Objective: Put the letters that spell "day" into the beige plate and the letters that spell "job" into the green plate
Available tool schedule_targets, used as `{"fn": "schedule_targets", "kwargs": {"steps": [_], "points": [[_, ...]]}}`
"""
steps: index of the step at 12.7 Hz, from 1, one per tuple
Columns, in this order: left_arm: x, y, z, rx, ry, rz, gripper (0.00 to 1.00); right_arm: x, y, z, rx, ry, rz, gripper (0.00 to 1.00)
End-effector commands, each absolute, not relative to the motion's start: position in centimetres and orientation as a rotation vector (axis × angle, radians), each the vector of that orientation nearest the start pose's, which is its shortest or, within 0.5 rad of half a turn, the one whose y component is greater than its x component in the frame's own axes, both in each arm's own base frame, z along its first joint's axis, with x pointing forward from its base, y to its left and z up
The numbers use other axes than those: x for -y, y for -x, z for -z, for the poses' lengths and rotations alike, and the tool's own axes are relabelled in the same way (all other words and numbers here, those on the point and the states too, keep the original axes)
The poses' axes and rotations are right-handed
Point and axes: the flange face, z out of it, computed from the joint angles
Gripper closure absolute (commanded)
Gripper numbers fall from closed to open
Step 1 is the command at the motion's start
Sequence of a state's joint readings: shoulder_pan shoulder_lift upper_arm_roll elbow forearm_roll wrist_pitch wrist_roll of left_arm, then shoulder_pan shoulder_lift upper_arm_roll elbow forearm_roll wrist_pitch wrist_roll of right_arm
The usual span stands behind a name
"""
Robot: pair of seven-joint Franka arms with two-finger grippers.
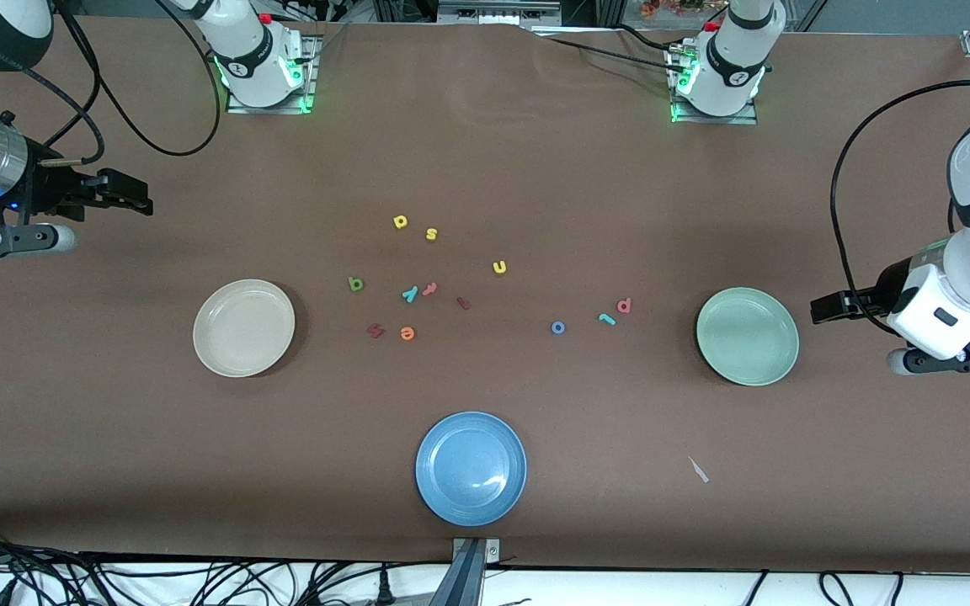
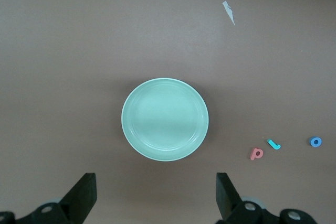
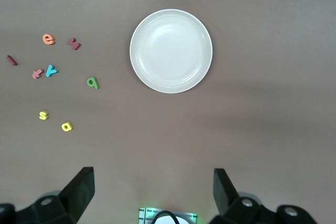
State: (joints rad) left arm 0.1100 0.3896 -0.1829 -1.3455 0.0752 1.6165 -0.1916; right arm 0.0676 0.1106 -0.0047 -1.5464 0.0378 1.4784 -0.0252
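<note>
The beige plate point(image 1: 243, 327) point(image 3: 171, 51) and the green plate point(image 1: 747, 336) point(image 2: 165, 119) both lie empty. The yellow round-bowled letter point(image 1: 400, 221) point(image 3: 66, 126), dark green letter point(image 1: 355, 284) point(image 3: 93, 82) and teal "y" point(image 1: 409, 293) point(image 3: 51, 70) lie mid-table. The blue "o" point(image 1: 558, 327) point(image 2: 315, 141), teal "j" point(image 1: 606, 318) point(image 2: 273, 144) and salmon letter point(image 1: 623, 305) point(image 2: 256, 153) lie closer to the green plate. My left gripper point(image 1: 822, 307) point(image 2: 156, 195) hangs open over the table beside the green plate. My right gripper point(image 1: 135, 194) point(image 3: 152, 192) hangs open over the table on the beige plate's side.
A blue plate point(image 1: 471, 468) sits nearest the front camera. Other loose letters mix with the middle group: a yellow "s" point(image 1: 431, 234), a yellow "u" point(image 1: 499, 267), an orange "e" point(image 1: 406, 333) and dark red ones point(image 1: 375, 331). A white scrap point(image 1: 698, 470) lies near the green plate.
</note>
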Motion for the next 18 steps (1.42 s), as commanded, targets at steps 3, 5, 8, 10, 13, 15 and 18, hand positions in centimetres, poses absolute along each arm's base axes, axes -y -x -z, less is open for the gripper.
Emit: {"fn": "schedule_targets", "kwargs": {"steps": [3,5,8,10,13,15,18], "points": [[2.2,-66.1,-50.0,0.16,3.128,-0.174,0.0,-4.1,-57.0,-56.6,0.164,3.097,-0.27,0.0],[2.2,-66.1,-50.0,0.16,3.128,-0.174,0.0,-4.1,-57.0,-56.7,0.164,3.097,-0.268,0.0],[2.0,-66.1,-50.1,0.174,3.133,-0.173,0.0,-4.1,-57.0,-56.4,0.164,3.095,-0.277,0.0],[1.8,-66.2,-50.1,0.194,3.134,-0.171,0.0,-4.1,-57.0,-56.3,0.164,3.097,-0.277,0.0],[0.9,-66.4,-49.9,0.215,3.139,-0.172,0.0,-4.1,-57.0,-56.4,0.164,3.098,-0.265,0.0],[1.3,-66.3,-49.8,0.21,3.138,-0.184,0.0,-4.1,-57.1,-56.5,0.161,3.099,-0.256,0.0],[1.6,-66.3,-49.9,0.203,3.14,-0.18,0.0,-4.1,-57.0,-56.7,0.163,3.098,-0.237,0.0]]}}
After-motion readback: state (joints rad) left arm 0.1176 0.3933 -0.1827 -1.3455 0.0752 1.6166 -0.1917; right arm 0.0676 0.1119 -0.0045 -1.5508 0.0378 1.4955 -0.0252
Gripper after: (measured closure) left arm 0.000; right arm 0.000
